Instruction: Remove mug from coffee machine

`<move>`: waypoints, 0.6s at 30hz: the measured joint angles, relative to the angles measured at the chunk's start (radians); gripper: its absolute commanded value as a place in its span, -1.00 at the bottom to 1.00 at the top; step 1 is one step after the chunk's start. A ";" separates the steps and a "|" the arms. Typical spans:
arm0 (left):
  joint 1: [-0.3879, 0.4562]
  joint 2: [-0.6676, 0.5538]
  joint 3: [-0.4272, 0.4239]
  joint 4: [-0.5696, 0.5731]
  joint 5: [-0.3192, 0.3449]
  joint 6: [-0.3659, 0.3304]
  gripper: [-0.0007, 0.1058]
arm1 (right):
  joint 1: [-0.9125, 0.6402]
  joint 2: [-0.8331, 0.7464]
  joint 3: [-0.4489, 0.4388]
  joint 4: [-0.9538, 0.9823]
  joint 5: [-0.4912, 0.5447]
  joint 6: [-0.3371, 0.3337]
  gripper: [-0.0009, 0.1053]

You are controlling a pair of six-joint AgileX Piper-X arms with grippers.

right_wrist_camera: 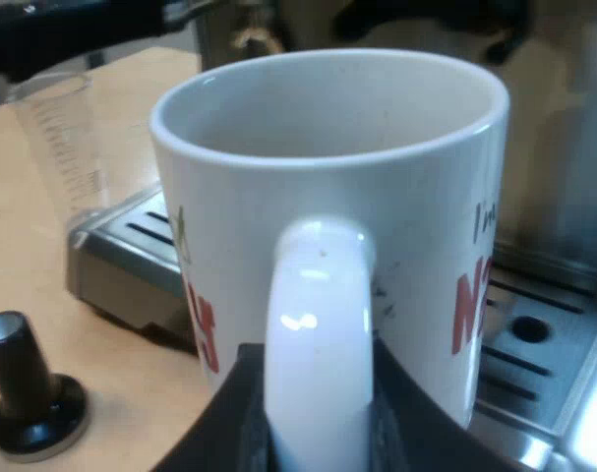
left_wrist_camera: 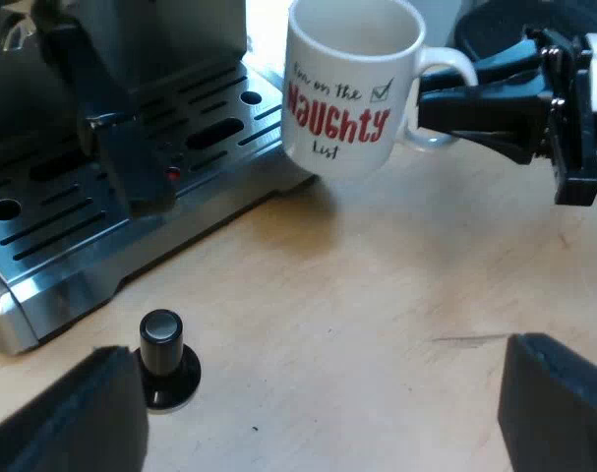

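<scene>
the right gripper (right_wrist_camera: 318,438) is clamped on the handle (right_wrist_camera: 318,324) of the mug (left_wrist_camera: 347,88), one black finger on each side of the white loop. the mug is clear of the slotted drip tray (left_wrist_camera: 91,211), just beside the tray's corner and low over the wooden table (left_wrist_camera: 377,295). whether its base touches the wood i cannot tell. i judge the removal nearly done, with the set-down as the step in hand. the next move calls for lowering the mug level until it sits flat, then parting the fingers and backing straight off the handle without tipping it. the left gripper (left_wrist_camera: 318,393) hangs wide open and empty over the table, near the tamper (left_wrist_camera: 165,359).

the mug is glossy white ceramic, a plain cylinder with red and black lettering, and looks empty. the tray is brushed steel with dark slots. the tamper is a black knob with a shiny cap on a round foot. a clear measuring glass (right_wrist_camera: 67,138) with fine graduations stands by the tray.
</scene>
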 measured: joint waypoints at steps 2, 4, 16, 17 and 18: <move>0.000 0.000 0.000 0.000 0.000 0.000 0.65 | 0.000 -0.041 0.000 0.054 0.020 0.000 -0.98; 0.000 0.000 0.000 0.000 0.016 0.001 0.65 | 0.000 -0.098 0.000 0.125 0.035 0.000 -0.98; 0.000 0.046 -0.001 -0.071 0.030 0.025 0.65 | 0.002 -0.221 0.004 0.340 0.312 0.098 -0.98; 0.000 0.052 -0.001 -0.079 0.030 0.025 0.65 | 0.002 -0.221 0.006 0.341 0.325 0.099 -0.98; 0.000 0.072 -0.001 -0.094 0.033 0.025 0.65 | 0.002 -0.221 0.005 0.343 0.339 0.103 -0.98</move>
